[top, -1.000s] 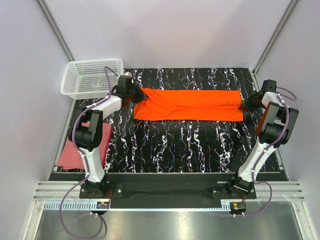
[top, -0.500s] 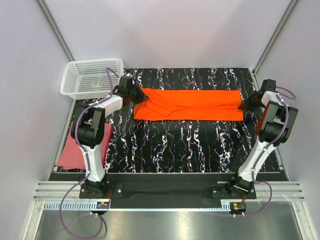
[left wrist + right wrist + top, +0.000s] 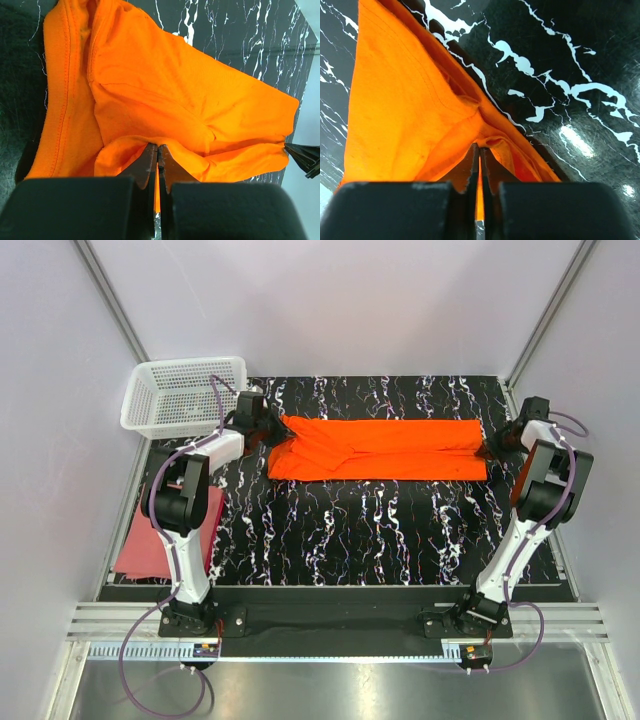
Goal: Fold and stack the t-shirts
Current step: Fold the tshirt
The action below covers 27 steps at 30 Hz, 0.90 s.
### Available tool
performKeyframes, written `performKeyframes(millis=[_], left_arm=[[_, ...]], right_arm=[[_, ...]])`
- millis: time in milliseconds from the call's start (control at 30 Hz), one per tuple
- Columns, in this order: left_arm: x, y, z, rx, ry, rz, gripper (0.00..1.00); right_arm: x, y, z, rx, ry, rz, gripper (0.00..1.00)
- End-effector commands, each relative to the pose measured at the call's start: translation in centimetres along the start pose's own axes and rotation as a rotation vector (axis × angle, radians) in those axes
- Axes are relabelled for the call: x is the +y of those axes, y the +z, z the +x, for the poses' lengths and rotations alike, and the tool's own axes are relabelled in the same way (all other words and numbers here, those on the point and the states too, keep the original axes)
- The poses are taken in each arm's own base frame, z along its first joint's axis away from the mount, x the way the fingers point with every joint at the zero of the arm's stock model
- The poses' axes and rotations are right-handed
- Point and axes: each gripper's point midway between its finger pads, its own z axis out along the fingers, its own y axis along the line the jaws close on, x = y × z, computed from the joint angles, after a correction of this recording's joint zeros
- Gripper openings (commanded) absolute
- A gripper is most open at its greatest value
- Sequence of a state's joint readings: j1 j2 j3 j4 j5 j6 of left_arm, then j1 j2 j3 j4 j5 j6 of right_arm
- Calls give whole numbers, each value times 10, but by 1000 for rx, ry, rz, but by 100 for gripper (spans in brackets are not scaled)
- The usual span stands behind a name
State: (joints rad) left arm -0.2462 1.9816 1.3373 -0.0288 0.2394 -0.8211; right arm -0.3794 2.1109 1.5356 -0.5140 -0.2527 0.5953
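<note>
From above you can see both sets of fingertips where they meet the cloth. The pink-red t-shirt (image 3: 135,545) is partly hidden behind the left arm (image 3: 180,505), and you cannot tell how it is folded. It lies flat at the near left edge of the surface (image 3: 380,530), well apart from both pincers. In the left wrist view, the pincer's black body blocks the lower part of the picture. The far end of the shirt there runs out to the dark tip of the right pincer, which the right edge cuts off.

The orange t-shirt (image 3: 380,450) lies stretched as a long band across the far half of the surface, and a pincer meets it at each end. The left pincer (image 3: 157,150) is clamped on a rumpled fold at the shirt's left end, its fingers pressed together with orange cloth pinched between them. A stitched hem runs off to the left of that fold. The right pincer (image 3: 479,150) is clamped on the right end in the same way, its fingers nearly touching around a thin pleat. From that pleat the cloth fans away over the marbled top. The white mesh basket (image 3: 185,395) sits at the far left corner, just beside the left wrist.
</note>
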Motion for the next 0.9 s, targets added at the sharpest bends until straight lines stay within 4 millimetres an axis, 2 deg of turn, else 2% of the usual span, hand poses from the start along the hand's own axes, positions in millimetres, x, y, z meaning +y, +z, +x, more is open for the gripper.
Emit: performKeyframes(millis=[0,100,133,200,233,267,300,400,467,500,533,567,600,633,700,833,867], left_arm=[[-14,1,-22,-54,5,37,0],[-13,3,-22,-45,6,44,1],[-11,7,-20,-34,11,44,3],[-19,9,-21,-23,30,72,8],[-22,9,-22,-18,30,81,12],[-25,6,-23,-11,43,82,24],[-27,4,-23,-7,55,86,30],[-34,-12,-27,-29,71,83,41],[-34,-24,-27,-42,78,77,47],[-45,-37,-31,-68,92,97,49],[-46,-43,-32,-73,97,96,52],[-42,-46,-25,-65,103,83,52],[-49,-59,-28,-85,113,96,52],[-49,-64,-26,-87,117,96,52],[-46,-74,-16,-79,127,92,49],[-35,-74,11,-30,130,75,40],[-33,-72,21,-10,137,74,36]], right_arm=[[17,-3,-19,-56,-30,-31,9],[19,1,-28,-82,-56,-32,21],[24,-2,-40,-119,-74,-27,22],[29,-9,-49,-143,-120,-34,29],[32,-14,-49,-147,-130,-44,32],[35,-19,-49,-155,-138,-52,35],[41,-32,-51,-175,-147,-67,40],[42,-55,-44,-198,-171,-50,50],[33,-59,-31,-183,-171,-26,53],[38,-68,-26,-191,-182,-39,54],[32,-67,-16,-173,-184,-26,55],[34,-73,-11,-175,-199,-30,55],[37,-75,-4,-169,-213,-32,55],[32,-72,7,-149,-216,-19,55],[37,-73,24,-127,-244,-30,56],[38,-63,46,-62,-253,-58,54],[35,-57,49,-47,-243,-56,49]])
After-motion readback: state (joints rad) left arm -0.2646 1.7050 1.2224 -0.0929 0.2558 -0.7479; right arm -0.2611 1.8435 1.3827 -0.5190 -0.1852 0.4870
